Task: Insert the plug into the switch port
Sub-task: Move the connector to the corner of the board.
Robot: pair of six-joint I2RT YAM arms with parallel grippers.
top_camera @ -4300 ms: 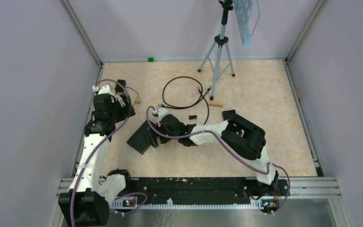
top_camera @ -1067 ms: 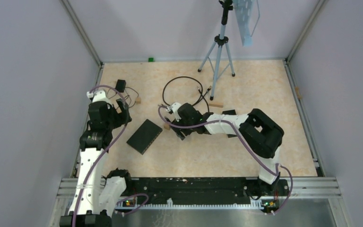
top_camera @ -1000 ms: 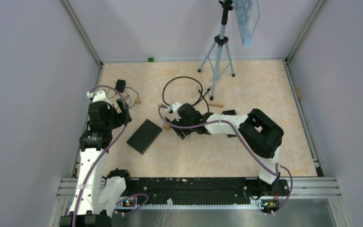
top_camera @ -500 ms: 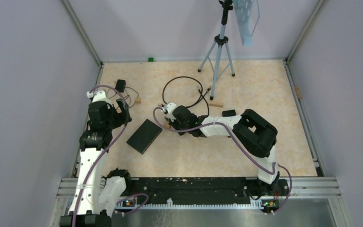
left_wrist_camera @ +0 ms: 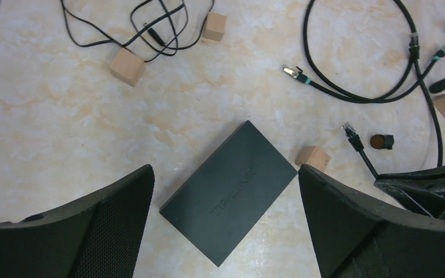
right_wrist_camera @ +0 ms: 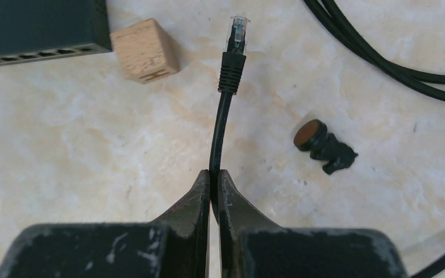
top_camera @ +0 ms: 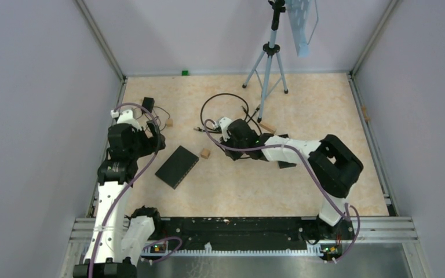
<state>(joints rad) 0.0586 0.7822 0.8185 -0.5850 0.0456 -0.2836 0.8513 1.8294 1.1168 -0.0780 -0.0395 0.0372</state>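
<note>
Switch ports (right_wrist_camera: pixel 35 56): right-wrist and top external views

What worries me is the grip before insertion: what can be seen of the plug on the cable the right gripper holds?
The plug has a clear connector tip and a ribbed black boot, on a thin black cable. It points straight away from the right gripper, whose jaws are shut on the cable some way behind the boot. It is in no port; the switch lies apart at upper left, a wooden block between.
</note>
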